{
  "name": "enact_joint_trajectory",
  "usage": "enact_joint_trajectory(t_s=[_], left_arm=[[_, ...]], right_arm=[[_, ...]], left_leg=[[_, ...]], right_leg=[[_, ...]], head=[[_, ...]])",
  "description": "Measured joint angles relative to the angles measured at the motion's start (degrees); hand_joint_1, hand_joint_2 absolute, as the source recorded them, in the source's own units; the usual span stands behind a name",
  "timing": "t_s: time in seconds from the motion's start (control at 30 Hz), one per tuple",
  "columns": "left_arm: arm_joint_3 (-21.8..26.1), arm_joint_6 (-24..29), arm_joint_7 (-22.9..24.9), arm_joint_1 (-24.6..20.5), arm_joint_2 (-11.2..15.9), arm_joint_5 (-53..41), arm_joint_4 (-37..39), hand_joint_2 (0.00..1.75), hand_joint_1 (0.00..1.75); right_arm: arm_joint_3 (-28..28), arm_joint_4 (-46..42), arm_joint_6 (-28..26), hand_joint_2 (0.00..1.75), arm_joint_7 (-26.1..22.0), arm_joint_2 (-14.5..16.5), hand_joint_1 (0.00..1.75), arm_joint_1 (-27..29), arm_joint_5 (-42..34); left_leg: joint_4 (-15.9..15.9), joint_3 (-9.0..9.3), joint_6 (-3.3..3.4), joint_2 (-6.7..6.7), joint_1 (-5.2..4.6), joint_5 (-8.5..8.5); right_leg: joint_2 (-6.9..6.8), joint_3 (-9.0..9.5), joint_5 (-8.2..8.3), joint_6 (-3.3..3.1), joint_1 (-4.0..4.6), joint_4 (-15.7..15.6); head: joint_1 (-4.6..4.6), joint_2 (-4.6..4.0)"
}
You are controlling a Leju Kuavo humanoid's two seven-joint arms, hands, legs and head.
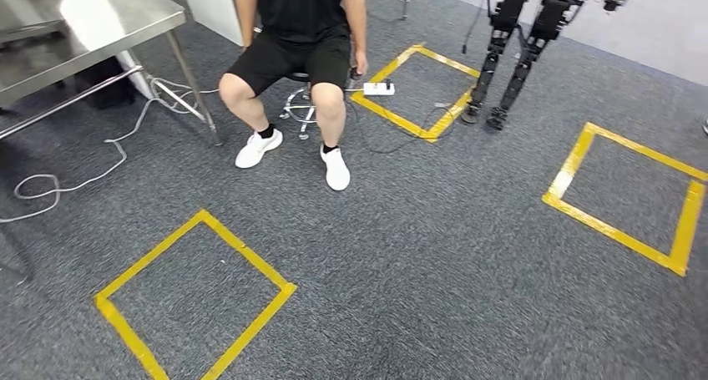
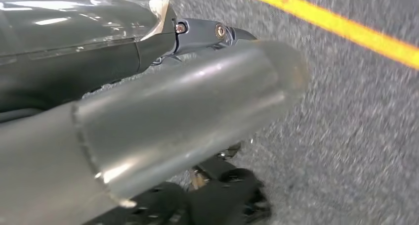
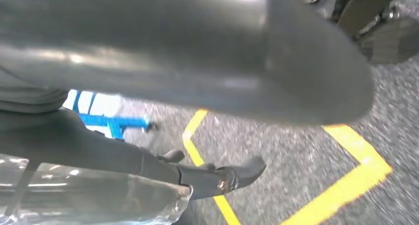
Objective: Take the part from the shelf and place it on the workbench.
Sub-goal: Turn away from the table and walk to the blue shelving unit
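A thick grey finger of my left hand point(image 2: 207, 111) lies close to the camera. Dark fingers point(image 2: 227, 195) curl under it and another finger point(image 2: 217, 33) lies along its other side, and the hand is empty. In the right wrist view the same kind of grey finger point(image 3: 197, 52) runs across my empty right hand point(image 3: 296, 81), between one dark finger point(image 3: 232, 174) and further dark fingers point(image 3: 380, 22) on the far side. A steel workbench point(image 1: 100, 21) stands at the far left of the head view.
A person sits on a stool point(image 1: 299, 104) ahead, feet on the grey carpet. Yellow tape squares point(image 1: 196, 301) point(image 1: 630, 196) point(image 1: 417, 92) mark the floor. Cables point(image 1: 108, 159) trail by the workbench leg. Another robot's legs point(image 1: 509, 54) stand at the back right. A blue frame point(image 3: 111, 123) shows nearby.
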Motion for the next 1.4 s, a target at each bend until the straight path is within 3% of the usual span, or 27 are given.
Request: enact_joint_trajectory(t_s=[0.03,0.07,0.1,0.13,0.2,0.27,0.33,0.4,0.47,0.53,0.57,0.6,0.63,0.7,0.77,0.83,0.87,0.93,1.0,1.07,1.1,1.13,1.2,1.27,1.3,1.37,1.4], left_arm=[[-0.03,0.03,0.1,0.15,-0.01,-0.09,0.02,0.0,0.0],[-0.07,0.07,0.2,0.27,-0.01,-0.18,0.03,0.0,0.0],[-0.1,0.13,0.26,0.33,-0.01,-0.25,0.03,0.0,0.0],[-0.12,0.24,0.28,0.35,-0.01,-0.25,0.03,0.0,0.0],[-0.15,0.43,0.32,0.39,-0.01,-0.23,0.05,0.0,0.0],[-0.17,0.52,0.39,0.43,-0.03,-0.21,0.09,0.0,0.0],[-0.19,0.64,0.4,0.44,-0.04,-0.08,0.09,0.0,0.0],[-0.19,0.8,0.27,0.41,-0.06,0.1,0.08,0.0,0.0],[-0.18,0.9,0.13,0.47,-0.03,0.18,0.07,0.0,0.0],[-0.17,0.92,-0.08,0.58,0.03,0.18,0.07,0.0,0.0],[-0.17,0.9,-0.28,0.61,0.03,0.18,0.07,0.0,0.0],[-0.17,0.81,-0.51,0.62,0.03,0.16,0.07,0.0,0.0],[-0.17,0.7,-0.74,0.61,0.03,0.13,0.07,0.0,0.0],[-0.18,0.53,-1.13,0.57,0.02,0.04,0.07,0.0,0.0],[-0.19,0.49,-1.4,0.53,0.02,-0.01,0.05,0.0,0.0],[-0.19,0.48,-1.54,0.39,0.01,-0.03,0.05,0.0,0.0],[-0.2,0.45,-1.59,0.3,0.01,-0.03,0.04,0.0,0.0],[-0.21,0.24,-1.82,0.25,0.02,-0.15,0.03,0.0,0.0],[-0.22,-0.05,-2.05,0.48,0.05,-0.27,0.04,0.0,0.0],[-0.23,-0.16,-2.12,0.79,0.05,-0.31,0.06,0.0,0.0],[-0.24,-0.17,-2.13,0.88,0.05,-0.32,0.07,0.0,0.0],[-0.24,-0.17,-2.15,0.92,0.05,-0.32,0.07,0.0,0.0],[-0.24,-0.37,-2.24,0.95,0.09,-0.32,0.08,0.0,0.0],[-0.26,-0.79,-2.41,1.0,0.11,-0.4,0.1,0.0,0.0],[-0.37,-1.19,-2.45,0.97,0.1,-0.79,0.11,0.0,0.0],[-1.23,-2.28,-2.03,0.61,0.1,-2.21,0.1,0.0,0.0],[-1.91,-2.78,-1.62,0.22,0.1,-2.97,0.08,0.0,0.0]], right_arm=[[-0.07,0.0,-0.02,0.0,0.12,0.12,0.0,0.04,0.01],[-0.1,0.0,-0.02,0.0,0.22,0.21,0.0,0.11,0.01],[-0.13,0.0,-0.02,0.0,0.28,0.28,0.0,0.2,0.01],[-0.14,0.0,-0.02,0.0,0.31,0.35,0.0,0.28,0.02],[-0.17,-0.01,-0.02,0.0,0.3,0.39,0.0,0.23,0.15],[-0.18,-0.01,-0.02,0.0,0.16,0.4,0.0,-0.04,0.44],[-0.18,-0.01,-0.02,0.0,-0.07,0.4,0.0,0.03,0.79],[-0.18,0.0,-0.02,0.0,-0.19,0.37,0.0,0.26,1.14],[-0.17,0.0,-0.02,0.0,-0.19,0.39,0.0,0.19,1.34],[-0.17,0.0,-0.01,0.0,-0.19,0.45,0.0,0.09,1.41],[-0.17,0.0,-0.02,0.0,-0.17,0.44,0.0,0.11,1.42],[-0.17,0.0,-0.02,0.0,-0.16,0.43,0.0,0.17,1.44],[-0.17,0.0,-0.02,0.0,-0.14,0.41,0.0,0.25,1.46],[-0.18,-0.01,-0.01,0.0,-0.13,0.37,0.0,0.23,1.52],[-0.18,-0.02,-0.01,0.0,-0.12,0.38,0.0,0.01,1.54],[-0.18,-0.01,-0.02,0.0,-0.1,0.41,0.0,0.0,1.55],[-0.18,-0.01,-0.01,0.0,-0.09,0.41,0.0,0.07,1.55],[-0.18,0.0,-0.02,0.0,-0.01,0.39,0.0,0.18,1.55],[-0.18,0.0,-0.01,0.0,0.06,0.41,0.0,0.2,1.56],[-0.18,0.0,0.01,0.0,0.07,0.5,0.0,0.24,1.56],[-0.18,0.0,0.02,0.0,0.07,0.53,0.0,0.3,1.56],[-0.18,0.0,0.02,0.0,0.07,0.54,0.0,0.36,1.56],[-0.18,0.0,0.02,0.0,0.07,0.5,0.0,0.38,1.55],[-0.18,-0.01,0.09,0.0,0.06,0.49,0.0,-0.01,1.49],[-0.21,-0.02,0.18,0.0,0.33,0.46,0.0,-0.55,1.12],[-0.64,-0.02,0.78,0.0,2.62,0.12,0.0,-3.03,-0.16],[-1.02,-0.04,1.39,0.0,4.7,-0.18,0.0,-5.02,-0.76]], left_leg=[[3.36,-1.5,-0.15,-0.56,0.07,-1.33],[5.1,-2.32,-0.32,-0.78,0.19,-1.5],[4.76,-2.19,-0.49,-0.9,0.39,-0.48],[2.3,-1.07,-0.68,-1.15,0.68,1.48],[-4.81,1.99,-1.15,-3.82,1.5,5.2],[-8.28,3.15,-1.07,-6.28,1.81,6.11],[-8.49,2.91,-0.03,-5.61,1.27,6.07],[-9.23,3.0,1.38,-3.96,0.95,6.76],[-9.79,3.01,2.29,-2.16,0.87,7.25],[-9.82,2.83,2.51,-0.24,0.59,7.31],[-9.81,2.76,2.51,0.7,0.45,7.32],[-9.81,2.72,2.51,1.54,0.36,7.32],[-9.81,2.72,2.5,2.29,0.31,7.32],[-9.79,2.91,2.33,3.59,0.16,7.28],[-9.81,3.22,1.76,4.7,-0.15,7.14],[-10.02,3.56,1.03,5.74,-0.28,7.09],[-9.95,3.64,0.67,5.74,-0.12,6.98],[-7.84,2.87,0.13,3.47,0.17,5.21],[-1.13,-0.08,-0.1,0.24,0.31,1.14],[5.57,-3.22,-0.29,-0.81,0.4,-1.42],[6.43,-3.7,-0.43,-0.95,0.52,-1.08],[5.15,-3.16,-0.56,-1.03,0.71,0.28],[-1.72,-0.09,-0.98,-2.64,1.43,4.12],[-7.02,2.03,-1.05,-4.86,1.86,6.12],[-7.87,2.18,-0.75,-5.36,1.69,6.25],[-8.19,1.91,0.46,-3.92,1.07,6.74],[-8.53,1.83,1.2,-3.06,0.86,7.19]], right_leg=[[0.82,-0.14,0.08,-0.06,0.05,0.02],[1.64,-0.21,0.14,-0.04,0.04,0.06],[2.5,-0.22,0.17,0.02,-0.05,0.15],[3.34,-0.21,0.18,0.08,-0.17,0.32],[4.96,-0.68,-0.02,0.55,-0.19,1.24],[6.36,-1.84,-0.11,1.53,0.05,2.21],[7.8,-3.01,0.38,2.8,0.11,2.17],[6.68,-4.03,0.15,3.42,0.03,2.98],[3.24,-6.53,-2.32,3.06,0.04,7.94],[1.44,-10.05,-5.34,2.9,0.1,15.34],[1.18,-10.85,-5.96,3.1,0.07,17.47],[1.01,-10.48,-5.78,3.45,0.05,17.49],[0.67,-8.81,-4.86,3.84,0.02,15.06],[-1.49,-3.85,-2.54,4.16,0.15,6.87],[-3.25,-1.27,-1.18,3.35,0.71,1.89],[-2.7,-1.46,-0.73,2.29,1.23,1.36],[-2.13,-1.36,-0.46,1.8,0.76,1.15],[-1.07,-1.11,0.12,0.88,0.02,0.7],[0.0,-1.21,0.59,0.17,-0.13,0.57],[1.42,-1.46,0.82,-0.14,0.04,0.61],[2.17,-1.5,0.87,-0.16,0.05,0.66],[2.94,-1.5,0.88,-0.11,-0.02,0.78],[4.43,-1.75,0.79,0.17,-0.14,1.44],[5.87,-2.58,0.62,0.96,0.15,2.48],[6.54,-3.1,0.73,1.56,0.32,2.7],[7.76,-4.15,1.4,2.77,0.2,2.56],[7.14,-4.77,1.46,3.15,0.08,2.92]], head=[[0.01,0.0],[0.01,0.0],[0.01,0.0],[0.01,0.0],[-0.06,0.0],[-0.05,0.01],[0.03,0.02],[0.1,0.0],[0.32,0.0],[0.44,0.0],[0.43,0.0],[0.44,0.0],[0.46,0.0],[0.53,0.01],[0.46,0.01],[0.36,0.0],[0.31,0.0],[0.07,0.0],[-0.2,0.0],[-0.22,0.0],[-0.23,0.0],[-0.23,0.0],[-0.31,0.0],[-0.26,0.01],[-0.22,0.01],[-0.09,0.0],[-0.09,0.0]])
